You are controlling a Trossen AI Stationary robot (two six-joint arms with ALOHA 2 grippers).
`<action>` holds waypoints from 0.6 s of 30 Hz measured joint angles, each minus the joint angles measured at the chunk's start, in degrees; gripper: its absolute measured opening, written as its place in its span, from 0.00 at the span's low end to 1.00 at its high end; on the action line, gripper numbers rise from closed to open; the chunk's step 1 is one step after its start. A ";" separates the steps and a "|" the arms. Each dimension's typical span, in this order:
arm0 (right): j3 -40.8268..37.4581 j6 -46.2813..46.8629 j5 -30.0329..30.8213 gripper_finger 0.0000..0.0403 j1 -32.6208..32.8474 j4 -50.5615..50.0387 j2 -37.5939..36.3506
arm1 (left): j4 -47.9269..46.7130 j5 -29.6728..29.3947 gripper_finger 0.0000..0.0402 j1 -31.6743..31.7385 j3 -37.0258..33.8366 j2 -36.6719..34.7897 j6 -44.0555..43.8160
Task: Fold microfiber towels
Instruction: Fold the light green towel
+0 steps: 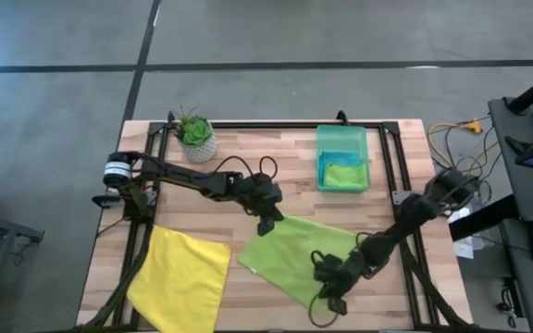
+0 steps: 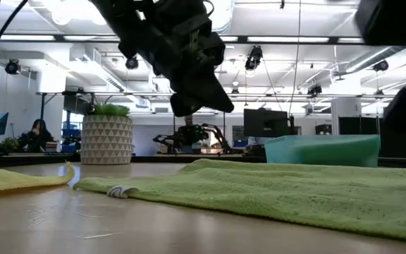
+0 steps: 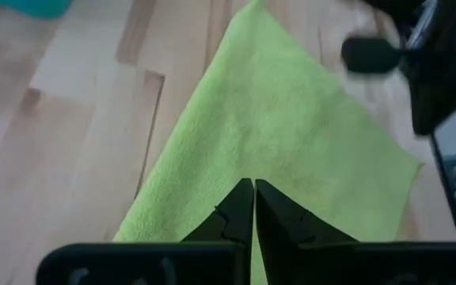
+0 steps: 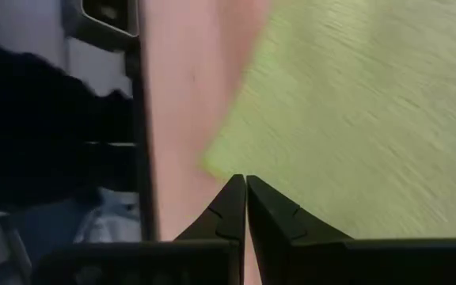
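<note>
Pincers (image 3: 253, 190) (image 4: 245, 184), both closed, hover over lime towel (image 1: 299, 254).

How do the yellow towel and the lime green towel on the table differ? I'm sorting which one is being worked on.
The yellow towel lies near the table's front left with no gripper over it; the lime green towel lies mid-table with the left gripper and right gripper, both shut, at opposite corners. Both lie spread flat, unfolded.
</note>
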 joint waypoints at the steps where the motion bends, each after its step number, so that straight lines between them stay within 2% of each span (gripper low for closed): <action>1: -0.23 1.18 1.95 0.02 0.78 -2.84 -1.41 | 0.18 -0.52 0.00 0.07 0.00 0.43 0.10; 5: -0.68 9.95 12.60 0.02 4.06 -13.05 -6.94 | 0.50 -1.44 0.00 0.67 -0.44 2.49 -0.14; 8: -1.25 21.73 21.46 0.02 5.77 -21.62 -9.54 | -0.50 -0.15 0.00 1.72 0.31 5.20 -0.22; 10: -1.99 28.60 24.90 0.02 6.09 -26.46 -10.40 | 1.05 0.46 0.00 2.53 1.61 7.32 -0.22; 14: -3.02 31.94 24.87 0.02 4.73 -27.50 -9.75 | 0.59 5.01 0.00 3.87 4.32 11.93 -0.23; 16: -3.00 31.40 21.05 0.02 3.32 -26.85 -8.23 | -2.12 8.54 0.00 4.06 5.19 13.70 -0.30; 18: -3.37 31.03 18.58 0.02 2.05 -29.78 -6.84 | -4.11 9.13 0.00 3.97 5.74 14.91 -0.31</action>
